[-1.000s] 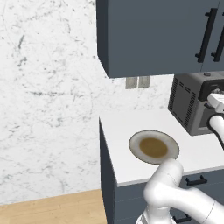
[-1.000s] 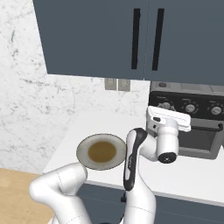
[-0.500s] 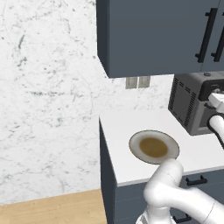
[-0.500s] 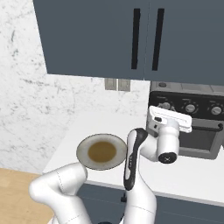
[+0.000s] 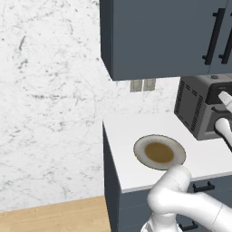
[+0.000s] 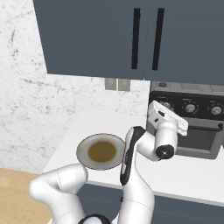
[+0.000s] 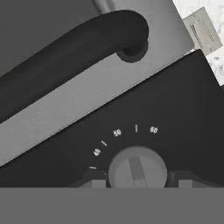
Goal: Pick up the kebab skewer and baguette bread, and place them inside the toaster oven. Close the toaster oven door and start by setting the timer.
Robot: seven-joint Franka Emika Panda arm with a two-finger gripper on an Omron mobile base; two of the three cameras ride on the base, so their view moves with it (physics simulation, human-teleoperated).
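Observation:
The toaster oven (image 5: 195, 108) (image 6: 199, 131) stands at the counter's right end with the toaster oven door (image 6: 200, 139) closed; its dark bar handle (image 7: 70, 48) crosses the top of the hand view. My gripper (image 7: 137, 181) (image 6: 166, 114) is pressed up to the control panel. Its two dark fingertips (image 7: 94, 180) sit on either side of the timer (image 7: 137, 168), a round silver knob with minute marks around it, and they are shut on it. The kebab skewer and baguette bread are hidden.
A round plate (image 5: 159, 152) (image 6: 101, 151) with a brown centre lies on the white counter (image 5: 127, 136) left of the oven. Dark wall cabinets (image 6: 131, 39) hang above. Two more knobs (image 6: 189, 108) sit along the oven's panel. A wall outlet (image 5: 142, 84) is behind.

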